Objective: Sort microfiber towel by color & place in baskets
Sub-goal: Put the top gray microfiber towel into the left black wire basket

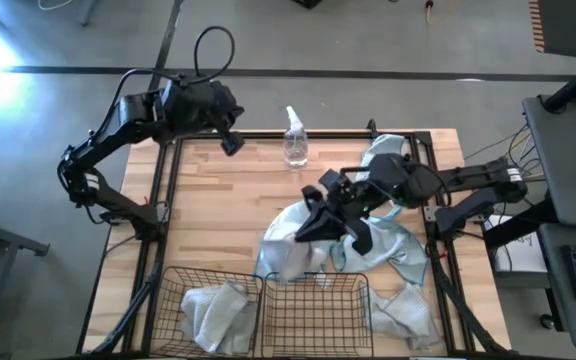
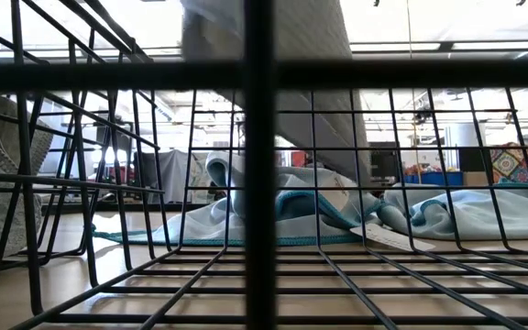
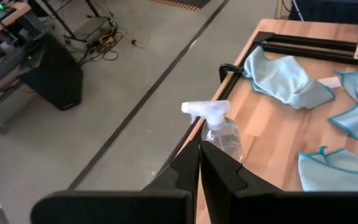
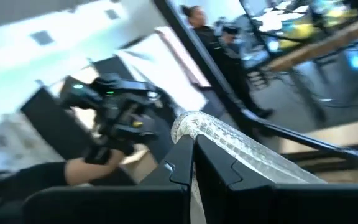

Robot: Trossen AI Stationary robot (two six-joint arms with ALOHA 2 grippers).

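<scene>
My right gripper [image 1: 306, 226] is above the table's middle, shut on a pale grey-white microfiber towel [image 1: 286, 252] that hangs just beyond the right basket [image 1: 313, 305]. The left basket [image 1: 193, 300] holds another grey-white towel [image 1: 213, 312]. Light blue towels [image 1: 393, 250] lie spread on the table under and beside the right arm, one more [image 1: 383, 150] at the far right. My left gripper [image 1: 231, 141] is shut on nothing, raised over the table's far left edge near the spray bottle [image 1: 295, 140]. My right gripper pinches the grey-white towel between its two fingers at a bunched upper part [image 4: 194, 132]; edge or fold, I cannot tell. The fingers come from the table's right. The towel hangs slack below them [image 2: 273, 55], its lower end down by the blue towels.
A clear spray bottle [image 3: 219, 127] stands at the table's far edge. A third grey-white towel [image 1: 408, 312] lies at the near right, beside the right basket. The black table frame [image 1: 163, 200] runs along the edges. A person [image 4: 204, 31] stands in the room beyond.
</scene>
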